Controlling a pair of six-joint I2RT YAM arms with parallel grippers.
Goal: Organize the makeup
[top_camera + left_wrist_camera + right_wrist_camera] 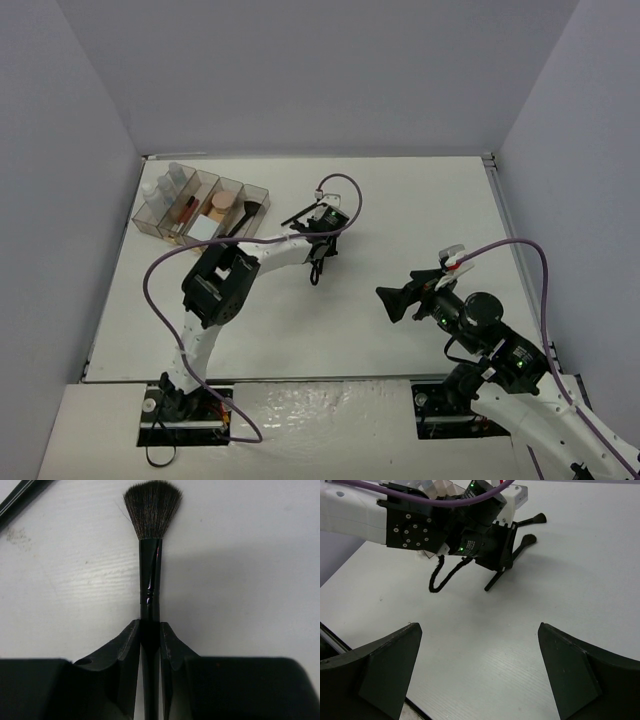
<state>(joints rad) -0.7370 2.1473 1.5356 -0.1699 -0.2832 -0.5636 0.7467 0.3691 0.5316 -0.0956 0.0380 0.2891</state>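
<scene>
We find the left claw (150,632) clamped on the glossy handle of a black makeup brush with a dark fanned bristle head (150,575). Both fingers (127,645) press the handle from either side. The bristles point away from the claw, over the white table (240,580). In the top view, claw and brush sit toward the far edge of the table, about midway along it and to the right of the tray. We cannot tell whether the held brush touches the table.

A second slim black brush (301,213) lies on the table just beyond the held one, apart from it.

The clear plastic four-compartment organizer tray (142,218) stands at the far left corner of the table. From left to right it holds:
- clear and white bottles (165,187)
- thin red-brown pencils (187,208)
- a round pink compact (221,203) with a white square pad (203,227)
- a third black brush (247,212)

The right claw (480,665) has its fingers wide apart with nothing between them. It is above the near right part of the table.
</scene>
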